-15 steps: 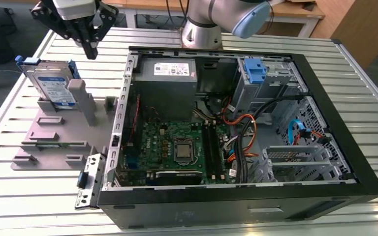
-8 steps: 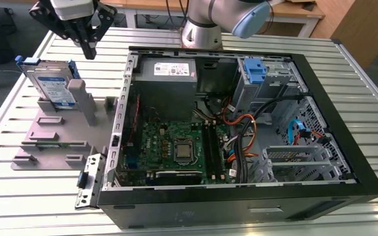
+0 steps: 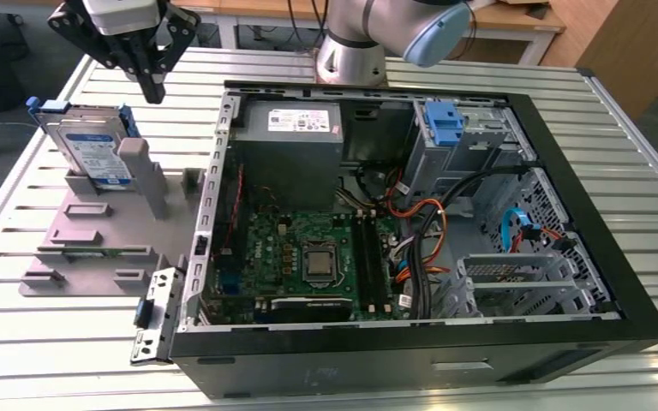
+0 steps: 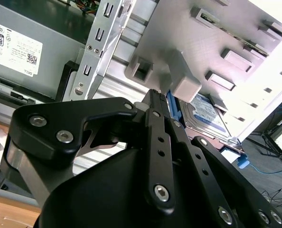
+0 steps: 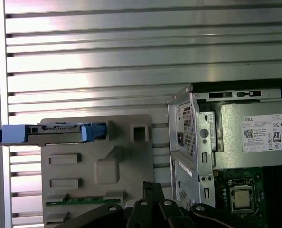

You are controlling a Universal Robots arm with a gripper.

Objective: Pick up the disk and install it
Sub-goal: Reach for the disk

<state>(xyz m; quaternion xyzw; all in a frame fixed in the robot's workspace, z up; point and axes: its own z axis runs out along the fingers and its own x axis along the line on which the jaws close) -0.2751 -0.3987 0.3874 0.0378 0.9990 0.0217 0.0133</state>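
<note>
The disk point(image 3: 86, 152) is a silver drive with a white and blue label in a blue carrier. It stands upright on edge in a slot of the grey holder plate point(image 3: 83, 231), on the exterior view's left. My gripper point(image 3: 153, 92) hangs above and just behind the disk, a little toward the computer case, with its black fingers together and nothing between them. The second wrist view looks past the fingertips point(image 4: 155, 97) to the disk point(image 4: 205, 113) lying beyond them. In the first wrist view the disk point(image 5: 55, 133) is edge-on, apart from the gripper point(image 5: 153, 186).
An open computer case point(image 3: 603, 257) lies on the slatted metal table point(image 3: 32, 360), beside the holder plate. Inside are a grey power supply point(image 3: 289, 124), a motherboard point(image 3: 306, 257), a bare blue bracket point(image 3: 445, 124) and a metal drive cage point(image 3: 512, 282). The arm's base point(image 3: 349, 51) stands behind the case.
</note>
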